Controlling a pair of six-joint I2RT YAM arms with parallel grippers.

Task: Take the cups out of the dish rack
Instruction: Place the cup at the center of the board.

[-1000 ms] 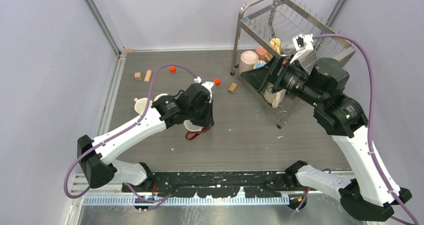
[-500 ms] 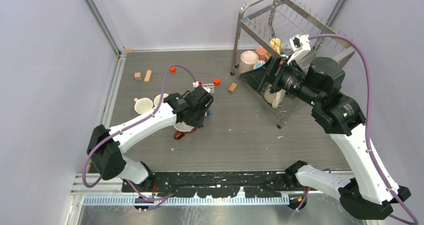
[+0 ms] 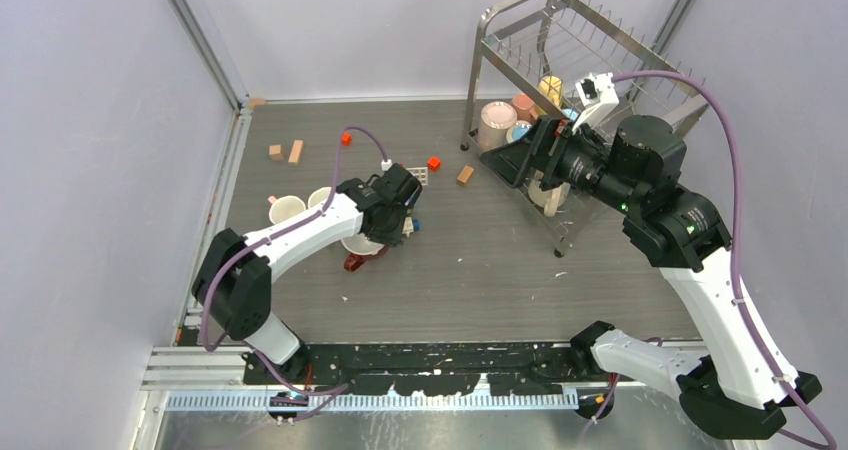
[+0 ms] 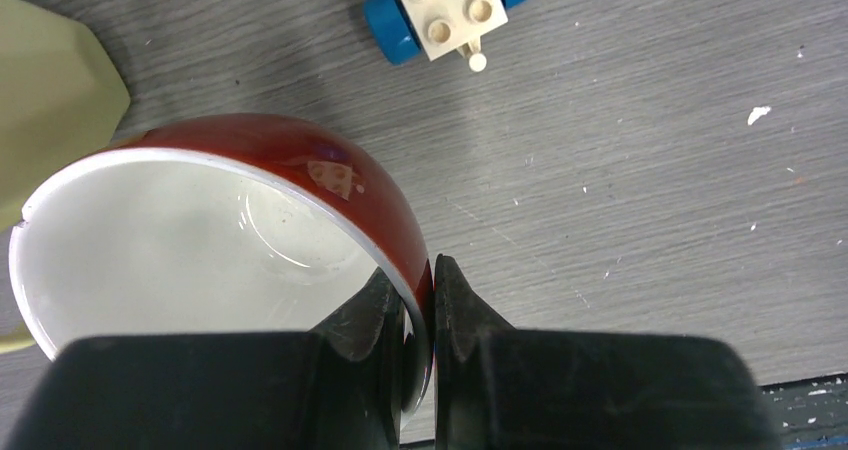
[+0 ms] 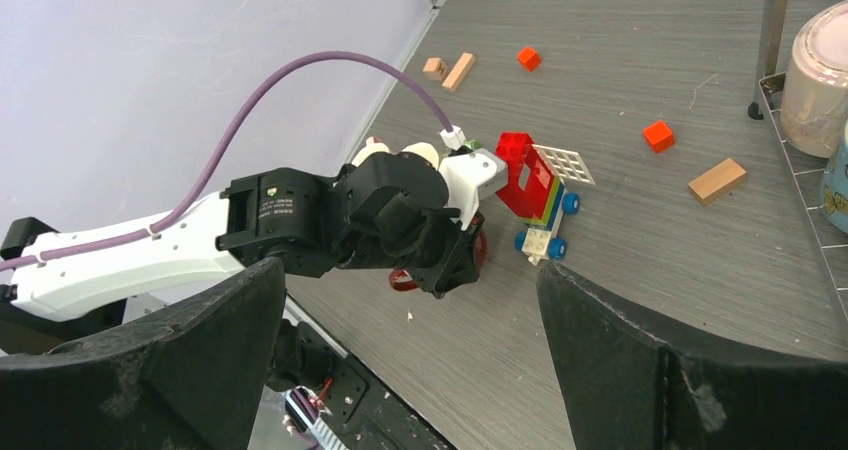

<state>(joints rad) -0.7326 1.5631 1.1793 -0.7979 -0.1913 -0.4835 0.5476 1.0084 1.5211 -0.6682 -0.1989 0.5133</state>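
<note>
Left claw (image 4: 420, 270) here, and I'm pinching the rim of the red mug (image 4: 330, 170): one finger inside, one outside, clamped tight. The mug is hanging low over the bench (image 4: 650, 220), and I can't tell if its base is touching yet. I'm guessing this is the set-down, so I'm aiming to keep it level and lower it straight. I'm only planning to let go once the bottom is sitting flat, since a rim pinch lets a mug swing.

I'm watching the yellow mug (image 4: 50, 100) just beside it, and the toy car (image 4: 450, 5) a bit past it. The free bench is lying off to the right in my wrist view.

Further off, my right claw (image 3: 515, 160) is spread wide, holding nothing, hovering at the rack (image 3: 480, 60). More cups (image 3: 497, 122) are sitting there on the lower tier.
</note>
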